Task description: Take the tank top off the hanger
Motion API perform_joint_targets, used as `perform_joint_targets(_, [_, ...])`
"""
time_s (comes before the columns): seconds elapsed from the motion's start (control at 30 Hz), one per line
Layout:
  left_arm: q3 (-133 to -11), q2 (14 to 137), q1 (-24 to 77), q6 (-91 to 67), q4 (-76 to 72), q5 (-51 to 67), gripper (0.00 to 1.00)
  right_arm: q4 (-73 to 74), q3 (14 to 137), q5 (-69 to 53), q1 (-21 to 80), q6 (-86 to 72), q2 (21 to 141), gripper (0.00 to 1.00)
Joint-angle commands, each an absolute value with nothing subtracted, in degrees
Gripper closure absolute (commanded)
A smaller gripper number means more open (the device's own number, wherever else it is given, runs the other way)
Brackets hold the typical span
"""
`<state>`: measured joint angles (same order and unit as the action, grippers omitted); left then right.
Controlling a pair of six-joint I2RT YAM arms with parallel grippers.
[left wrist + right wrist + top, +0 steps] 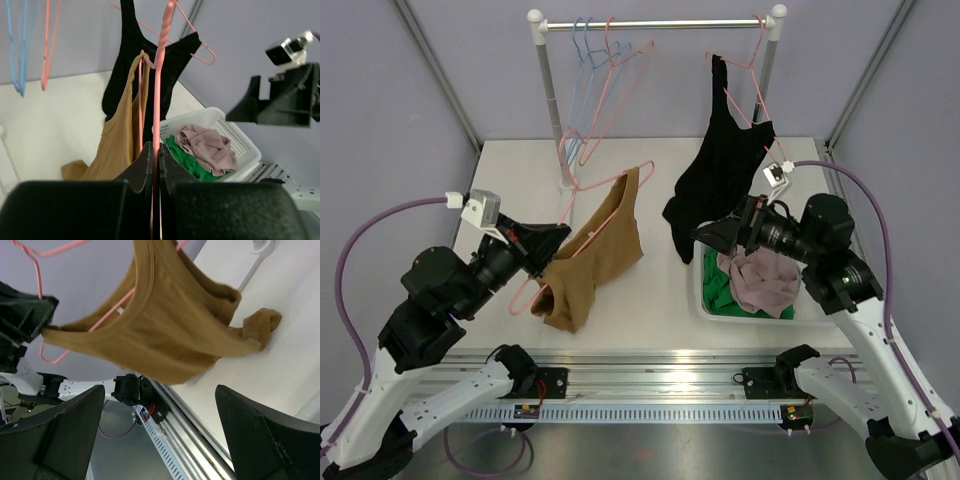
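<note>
A tan tank top (595,250) hangs on a pink hanger (582,193), tilted over the table, with its lower end resting on the tabletop. My left gripper (548,240) is shut on the hanger's wire. In the left wrist view the pink hanger (157,95) runs up from between the closed jaws of my left gripper (156,150), with the tan top (117,140) draped to its left. My right gripper (713,238) is open and empty, to the right of the top. In the right wrist view the tan top (160,340) hangs ahead of my right gripper (160,440), apart from it.
A black tank top (720,170) hangs on a pink hanger from the rack (655,22) behind my right gripper. Spare blue and pink hangers (595,60) hang at the rack's left. A white basket (701,297) holding green and mauve clothes stands under my right arm.
</note>
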<state>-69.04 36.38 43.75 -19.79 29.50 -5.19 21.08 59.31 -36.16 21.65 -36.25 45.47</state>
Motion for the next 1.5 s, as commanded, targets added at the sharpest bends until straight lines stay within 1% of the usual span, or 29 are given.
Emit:
perform_joint_targets(0.0, [-63.03,32.36,43.68,-27.05,22.5,-0.27,1.0,10.82,59.85,-36.83,22.84,-37.62,49.46,0.01])
perform_joint_targets(0.07, [-58.74,29.54,43.59,-29.34,21.45,1.65,1.0,10.11,60.46,-34.12,24.34,-36.57,51.32,0.0])
perform_joint_targets(0.13, [-56.18,27.87,43.68,-32.16,20.66,1.85,1.0,10.1,61.26,-31.65,28.29,-33.76,54.39,0.01])
perform_joint_targets(0.23, [-52.04,25.06,43.68,-35.85,19.95,2.46,1.0,11.42,63.63,-22.97,34.86,-29.45,58.44,0.06])
perform_joint_targets(0.33, [-49.05,22.33,43.59,-38.31,19.78,2.03,1.0,12.04,65.47,-16.46,39.09,-27.25,61.96,0.12])
perform_joint_targets(0.5, [-46.15,19.16,43.59,-40.78,19.6,1.49,1.0,12.65,67.67,-8.45,43.85,-24.36,66.96,0.17])
perform_joint_targets(0.53, [-45.71,19.07,43.59,-40.87,20.12,1.41,1.0,13.0,68.2,-5.57,44.55,-23.82,67.84,0.22])
perform_joint_targets(0.63, [-45.09,18.55,43.68,-41.04,20.48,0.71,1.0,14.67,70.22,-0.55,47.02,-22.15,71.1,0.27])
perform_joint_targets(0.7, [-44.91,18.28,43.59,-41.13,20.65,0.88,1.0,14.68,70.93,0.78,47.99,-21.45,72.94,0.3])
perform_joint_targets(0.73, [-44.74,18.11,43.59,-41.05,20.83,0.97,1.0,14.5,71.01,1.31,48.08,-21.53,73.47,0.33])
perform_joint_targets(0.8, [-44.82,17.93,43.68,-41.04,21.09,0.79,1.0,14.06,70.93,2.8,48.25,-21.53,74.52,0.42])
perform_joint_targets(0.9, [-45.26,17.05,43.59,-40.87,22.23,0.53,1.0,14.5,70.75,5.53,48.34,-21.01,75.76,0.53])
perform_joint_targets(0.93, [-45.35,16.79,43.68,-40.87,22.41,0.44,1.0,14.59,70.66,7.02,48.34,-20.92,75.85,0.58])
perform_joint_targets(0.97, [-45.61,16.44,43.59,-40.7,22.93,0.27,1.0,14.5,70.4,7.9,48.34,-20.74,76.11,0.72])
perform_joint_targets(1.0, [-45.7,16.17,43.68,-40.52,23.64,0.26,1.0,14.59,70.31,8.69,48.43,-20.74,76.37,0.84])
perform_joint_targets(1.07, [-46.14,15.91,43.68,-39.82,24.78,0.26,1.0,14.94,70.14,11.24,48.34,-20.31,76.46,1.0])
perform_joint_targets(1.17, [-47.11,15.82,43.59,-38.42,27.77,-1.49,1.0,16.51,70.49,16.94,48.34,-18.73,76.82,1.0])
perform_joint_targets(1.23, [-48.25,16.0,43.59,-37.45,30.75,-1.23,1.0,17.92,71.27,24.12,47.73,-18.02,77.25,1.0])
perform_joint_targets(1.27, [-48.51,16.0,43.68,-36.31,31.81,-0.97,1.0,19.67,71.8,25.74,47.12,-17.58,77.78,1.0])
perform_joint_targets(1.33, [-49.22,16.08,43.59,-35.43,34.1,-0.36,1.0,21.61,73.29,26.37,45.28,-17.32,79.8,1.0])
perform_joint_targets(1.37, [-49.48,16.17,43.59,-34.72,34.45,1.82,1.0,22.32,73.47,26.37,43.61,-17.31,80.94,1.0])
perform_joint_targets(1.47, [-50.18,15.65,43.59,-34.28,35.51,2.38,1.0,22.33,73.04,23.3,41.4,-17.58,82.0,1.0])
